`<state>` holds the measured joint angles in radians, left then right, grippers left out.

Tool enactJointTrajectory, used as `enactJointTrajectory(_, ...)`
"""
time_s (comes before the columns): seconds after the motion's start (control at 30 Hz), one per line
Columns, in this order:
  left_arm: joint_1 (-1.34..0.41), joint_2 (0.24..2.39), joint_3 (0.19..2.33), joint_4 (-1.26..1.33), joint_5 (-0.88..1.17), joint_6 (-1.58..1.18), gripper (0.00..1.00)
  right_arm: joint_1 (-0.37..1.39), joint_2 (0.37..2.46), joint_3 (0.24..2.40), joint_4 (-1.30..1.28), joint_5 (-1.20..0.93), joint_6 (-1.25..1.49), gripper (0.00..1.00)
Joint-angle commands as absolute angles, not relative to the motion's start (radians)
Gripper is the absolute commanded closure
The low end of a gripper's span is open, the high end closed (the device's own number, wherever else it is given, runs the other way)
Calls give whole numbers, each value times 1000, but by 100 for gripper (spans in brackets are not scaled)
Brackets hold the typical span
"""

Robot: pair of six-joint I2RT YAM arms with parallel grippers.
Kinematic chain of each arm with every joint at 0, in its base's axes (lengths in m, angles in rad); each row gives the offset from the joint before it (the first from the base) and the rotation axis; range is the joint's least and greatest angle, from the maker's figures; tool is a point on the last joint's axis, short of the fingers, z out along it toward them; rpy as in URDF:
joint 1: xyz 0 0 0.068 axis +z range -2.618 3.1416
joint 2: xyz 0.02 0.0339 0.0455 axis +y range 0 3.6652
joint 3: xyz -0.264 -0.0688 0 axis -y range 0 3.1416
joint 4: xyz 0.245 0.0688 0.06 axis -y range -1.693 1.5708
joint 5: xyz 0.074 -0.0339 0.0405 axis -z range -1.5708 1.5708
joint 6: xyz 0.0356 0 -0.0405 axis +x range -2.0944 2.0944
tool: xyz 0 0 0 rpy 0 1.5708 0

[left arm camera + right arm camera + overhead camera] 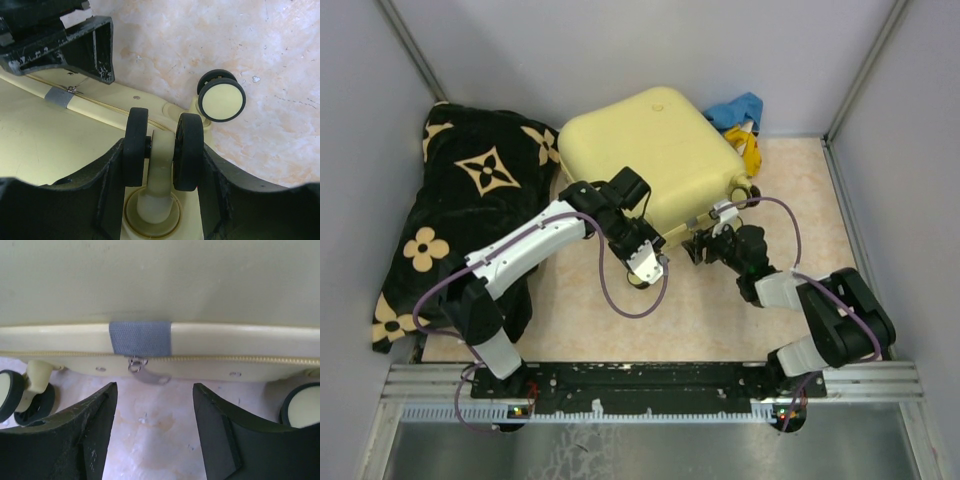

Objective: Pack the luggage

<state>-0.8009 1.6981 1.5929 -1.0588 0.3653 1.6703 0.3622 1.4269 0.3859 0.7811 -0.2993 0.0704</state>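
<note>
Clamping left fingers on a wheel of the shut suitcase, lying far-middle on the desk, probably bracing it. Holding right fingers apart, empty, facing the zipper pull, seemingly lining up.

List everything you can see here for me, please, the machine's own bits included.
suitcase: one, pale yellow, closed, lying flat mid-table
blanket: one, black with tan flowers, left of the suitcase
cloths: a heap, blue and yellow, behind the suitcase's right corner
wheels: four casters, black with pale-yellow hubs, suitcase's near edge
zipper pull: one, silver, below a grey tape patch
table: one, beige marbled
arms: two, white and black, near edge
left tool: clamped on a twin wheel
right tool: open, facing the zipper pull
</note>
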Motion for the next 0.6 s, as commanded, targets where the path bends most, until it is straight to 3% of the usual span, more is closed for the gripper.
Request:
enactJointTrajectory(0.0,-758,1681,1555,-1144,309,1538,100,391,1465,467,902,-246,26,39)
enactJointTrajectory(0.13,-757,1674,1547,-1140,305,1536,100,418,1487,490,920,-243,32,42)
enactJointTrajectory(0.23,-758,1671,1544,-1135,305,1532,100,430,1495,503,924,-228,39,52)
enactJointTrajectory(0.3,-758,1671,1545,-1132,308,1532,100,433,1498,508,923,-216,44,65)
enactJointTrajectory(0.43,-758,1670,1543,-1126,316,1535,100,433,1474,502,883,-187,26,100)
enactJointTrajectory(0.57,-758,1676,1545,-1121,321,1539,100,436,1435,467,849,-269,22,100)
